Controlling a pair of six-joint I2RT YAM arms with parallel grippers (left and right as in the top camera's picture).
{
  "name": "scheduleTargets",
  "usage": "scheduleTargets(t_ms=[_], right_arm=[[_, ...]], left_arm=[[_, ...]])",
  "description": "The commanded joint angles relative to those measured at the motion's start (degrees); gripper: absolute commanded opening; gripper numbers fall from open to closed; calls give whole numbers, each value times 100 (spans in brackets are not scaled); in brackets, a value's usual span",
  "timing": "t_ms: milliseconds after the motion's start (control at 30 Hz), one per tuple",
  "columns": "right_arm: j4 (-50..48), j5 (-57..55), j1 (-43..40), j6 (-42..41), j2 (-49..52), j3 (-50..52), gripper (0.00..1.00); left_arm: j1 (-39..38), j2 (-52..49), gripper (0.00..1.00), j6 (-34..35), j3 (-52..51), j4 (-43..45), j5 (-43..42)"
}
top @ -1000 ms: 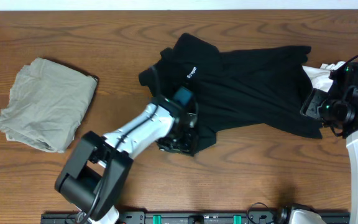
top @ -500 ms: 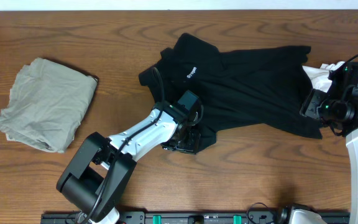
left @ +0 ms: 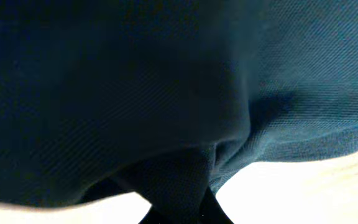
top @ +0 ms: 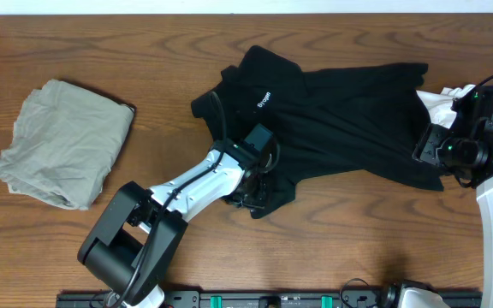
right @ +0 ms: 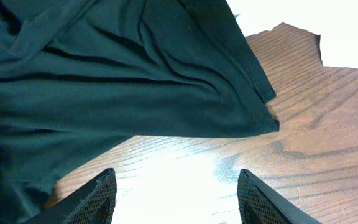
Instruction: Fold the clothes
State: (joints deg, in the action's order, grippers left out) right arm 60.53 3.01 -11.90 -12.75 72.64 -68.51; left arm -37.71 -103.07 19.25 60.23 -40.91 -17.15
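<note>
Crumpled black fabric garment (top: 349, 120) lies mid brown wooden tabletop (top: 144, 51). Our left gripper (top: 255, 193) is buried at its near hem; we cannot tell if it grips. Our right gripper (right: 176, 199) gapes beside its right edge. We judge the step is flattening; next, pinch and spread.

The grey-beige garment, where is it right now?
In the overhead view the grey-beige garment lies folded at the left end of the table, well apart from the black garment spread in the middle.

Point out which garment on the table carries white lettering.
The black fabric garment spread mid-table; the folded grey-beige fabric garment at image-left is plain, the white one mostly hidden.
</note>
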Motion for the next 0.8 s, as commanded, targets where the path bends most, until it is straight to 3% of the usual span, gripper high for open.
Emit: scheduleTargets(t_ms=[0,200,367,767], right_arm=[[-2,-22,68,83,13,39,61],[-24,-125,68,81,151,205,62],[4,-103,72,81,461,275,63],[-385,-273,68,-98,1213,645,63]], left_arm=[[197,339,6,-136,-33,-282,323],[807,1530,6,-138,-33,-1239,1187],[1316,2264,6,-92,-33,-1541,1154],[1322,2181,6,-96,-105,-1587,1150]])
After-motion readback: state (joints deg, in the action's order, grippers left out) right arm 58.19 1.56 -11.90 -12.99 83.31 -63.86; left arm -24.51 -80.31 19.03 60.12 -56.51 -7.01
